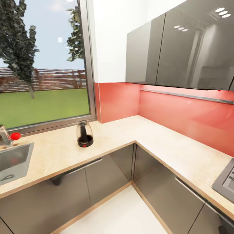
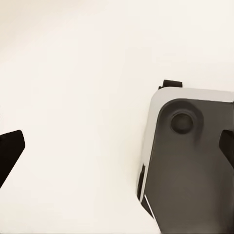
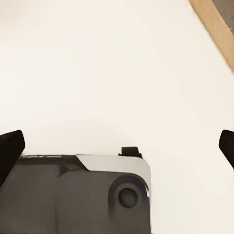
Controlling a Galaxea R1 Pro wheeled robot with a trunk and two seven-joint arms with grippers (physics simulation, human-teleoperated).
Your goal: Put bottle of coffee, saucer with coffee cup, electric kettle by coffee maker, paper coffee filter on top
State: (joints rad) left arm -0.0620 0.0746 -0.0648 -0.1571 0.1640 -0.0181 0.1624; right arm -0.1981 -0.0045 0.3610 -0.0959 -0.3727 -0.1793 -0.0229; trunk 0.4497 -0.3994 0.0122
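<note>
Head view: L-shaped tan speckled bench (image 1: pixel 156 136) over glossy dark grey cabinet fronts (image 1: pixel 97 182), pale floor (image 1: pixel 126 214) in the corner below. Electric kettle (image 1: pixel 84 133) upright on the bench near the window (image 1: pixel 42 65), clear glass body on black base, small red switch at its foot. Well apart to one side, steel sink (image 1: pixel 13 161) sunk into the bench, tap with red knob (image 1: pixel 15 136) behind it. Red splashback (image 1: pixel 182 117) along the wall, dark wall cupboards (image 1: pixel 182 45) above, corner of a grey hob (image 1: pixel 226 180) at the far edge.

Left wrist view: left tool (image 2: pixel 117 151) spread wide, dark fingertips (image 2: pixel 9 151) at opposite edges, nothing between them, touching nothing. Pale floor beneath, corner of the robot's dark grey base (image 2: pixel 190 165) with silver rim just beside.

Right wrist view: right tool (image 3: pixel 117 148) likewise wide apart, holding nothing. Same dark base (image 3: pixel 83 195) below, pale floor around, strip of tan kickboard edge (image 3: pixel 214 29) in one corner.

Kettle up on the bench, well apart from both tools
</note>
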